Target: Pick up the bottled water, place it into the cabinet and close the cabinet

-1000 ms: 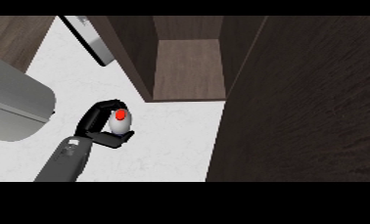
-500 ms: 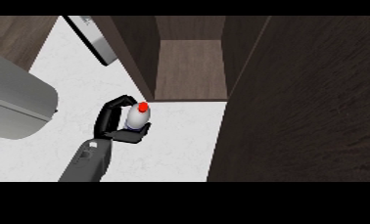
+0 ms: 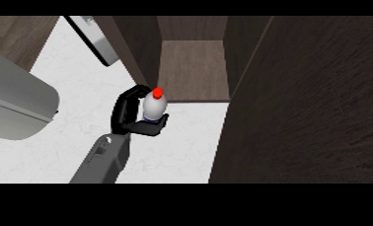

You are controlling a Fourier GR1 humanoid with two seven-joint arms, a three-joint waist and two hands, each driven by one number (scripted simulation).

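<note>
The left hand (image 3: 122,114) has its fingers clamped on the bottled water (image 3: 154,106), red cap up, just before the open cabinet (image 3: 191,72), over the white surface (image 3: 76,89).

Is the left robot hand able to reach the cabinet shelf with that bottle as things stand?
Probably yes. The left robot hand, curled round the bottled water, sits just before the open cabinet's shelf, and nothing shows between them.

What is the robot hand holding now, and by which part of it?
The robot hand holds the white plastic water bottle with the red cap by its lower body; the cap and shoulder are free.
</note>
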